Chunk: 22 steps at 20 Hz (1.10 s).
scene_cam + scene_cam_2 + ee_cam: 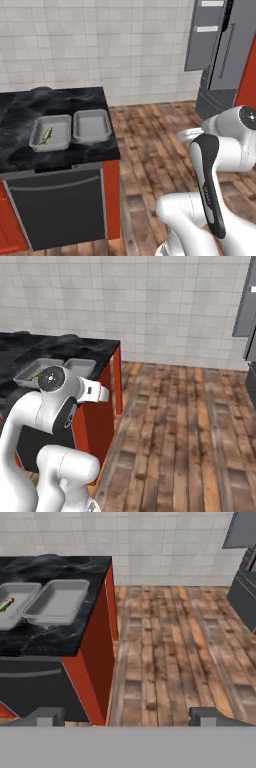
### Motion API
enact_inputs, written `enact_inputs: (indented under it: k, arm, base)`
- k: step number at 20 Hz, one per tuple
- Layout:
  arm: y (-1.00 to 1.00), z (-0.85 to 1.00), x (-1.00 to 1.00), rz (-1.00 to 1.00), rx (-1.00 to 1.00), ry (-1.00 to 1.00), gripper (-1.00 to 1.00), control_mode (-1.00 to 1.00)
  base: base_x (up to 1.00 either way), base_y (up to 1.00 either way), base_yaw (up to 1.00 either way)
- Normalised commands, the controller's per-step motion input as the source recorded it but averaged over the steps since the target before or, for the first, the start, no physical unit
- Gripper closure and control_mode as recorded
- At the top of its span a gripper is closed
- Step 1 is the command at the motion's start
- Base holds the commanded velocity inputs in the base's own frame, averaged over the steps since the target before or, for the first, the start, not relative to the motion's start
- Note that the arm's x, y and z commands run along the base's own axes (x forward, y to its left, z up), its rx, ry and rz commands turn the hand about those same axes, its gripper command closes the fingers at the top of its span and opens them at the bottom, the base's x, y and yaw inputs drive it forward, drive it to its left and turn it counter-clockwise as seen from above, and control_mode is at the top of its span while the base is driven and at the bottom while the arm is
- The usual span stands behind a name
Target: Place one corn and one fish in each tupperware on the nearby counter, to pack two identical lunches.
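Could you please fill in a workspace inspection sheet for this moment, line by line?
Surface: black marble-look counter over red cabinet fronts.
Job's things: two grey tupperware trays side by side; left tray holds one pale fish, right tray looks empty. Corn: nothing seen.
Clutter: nothing seen.
Grippers: gripper open, holding nothing, out over the wooden floor.
Cables: nothing seen.
Surroundings: pale tiled wall, grey fridge, dark appliance front under the counter.
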Motion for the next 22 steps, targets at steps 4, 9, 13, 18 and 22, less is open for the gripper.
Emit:
enact_inputs:
  k: [4,9,13,18,22]
  arm:
    - [0.0,0.0,0.0,0.0,0.0,0.0,-1.0,1.0]
    - [0.0,0.0,0.0,0.0,0.0,0.0,-1.0,1.0]
    - [0.0,0.0,0.0,0.0,0.0,0.0,-1.0,1.0]
    - [0.0,0.0,0.0,0.0,0.0,0.0,-1.0,1.0]
    - [0.0,0.0,0.0,0.0,0.0,0.0,-1.0,1.0]
  base:
    - [0.21,-1.0,-0.01]
    - [0.71,-0.99,-0.13]
    - [1.0,-0.59,-0.04]
    - [1.0,-0.1,-0.04]
    - [1.0,-0.04,-0.05]
